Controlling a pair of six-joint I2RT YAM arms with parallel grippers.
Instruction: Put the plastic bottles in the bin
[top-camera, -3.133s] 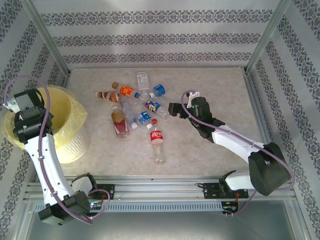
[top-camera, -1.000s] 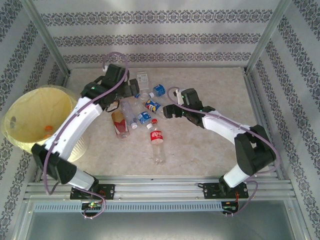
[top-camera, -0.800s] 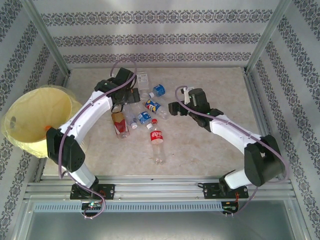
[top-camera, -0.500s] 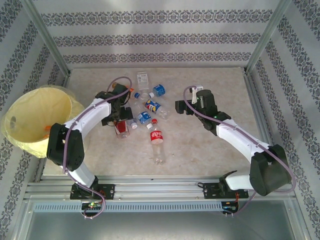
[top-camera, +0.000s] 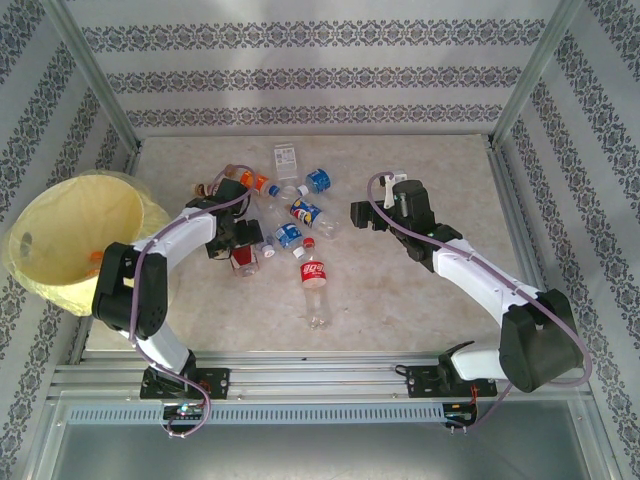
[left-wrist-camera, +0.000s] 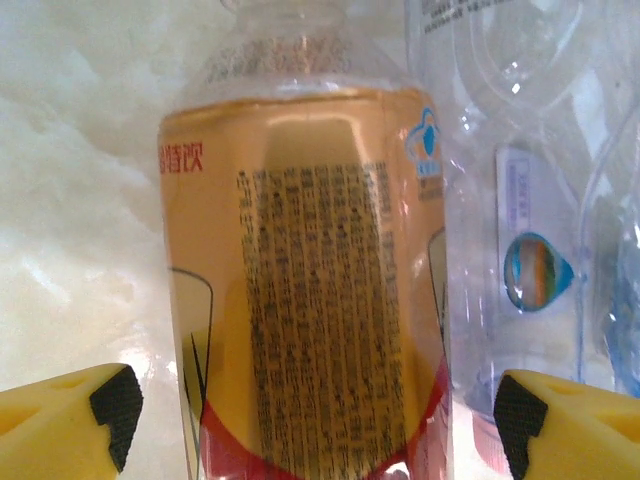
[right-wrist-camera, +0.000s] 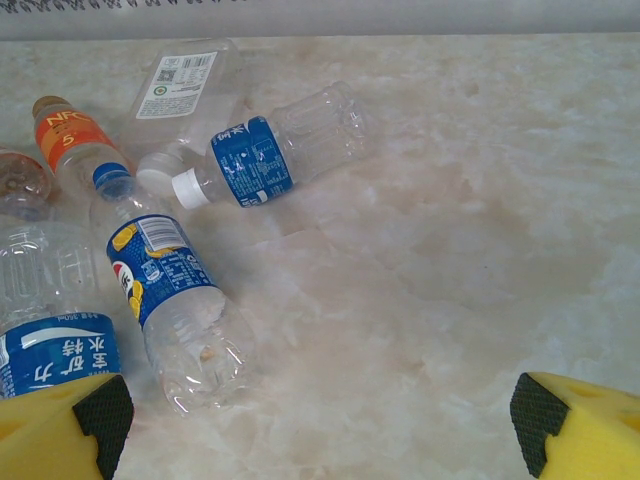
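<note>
Several plastic bottles (top-camera: 288, 235) lie in a loose pile at the table's middle left. A red-labelled one (top-camera: 313, 280) lies apart, nearer the front. My left gripper (top-camera: 238, 245) is down over a bottle with an orange-brown and red label (left-wrist-camera: 310, 290). Its yellow fingers (left-wrist-camera: 70, 425) stand open on either side of that bottle, with a small gap each side. My right gripper (top-camera: 357, 215) hangs open over bare table just right of the pile. Nothing lies between the right gripper's (right-wrist-camera: 320, 425) jaws. A blue-labelled bottle (right-wrist-camera: 165, 290) lies to its left. The bin (top-camera: 80, 215) stands at the far left.
A clear bottle (left-wrist-camera: 530, 200) lies tight against the right side of the orange-brown one. A flat clear bottle with a white label (top-camera: 286, 157) lies at the back of the pile. Metal frame posts and patterned walls enclose the table. Bare table stretches to the right and front.
The left arm swung from over the bin to the pile and came down around the orange-brown bottle. The right gripper drew back slightly to the right of the pile.
</note>
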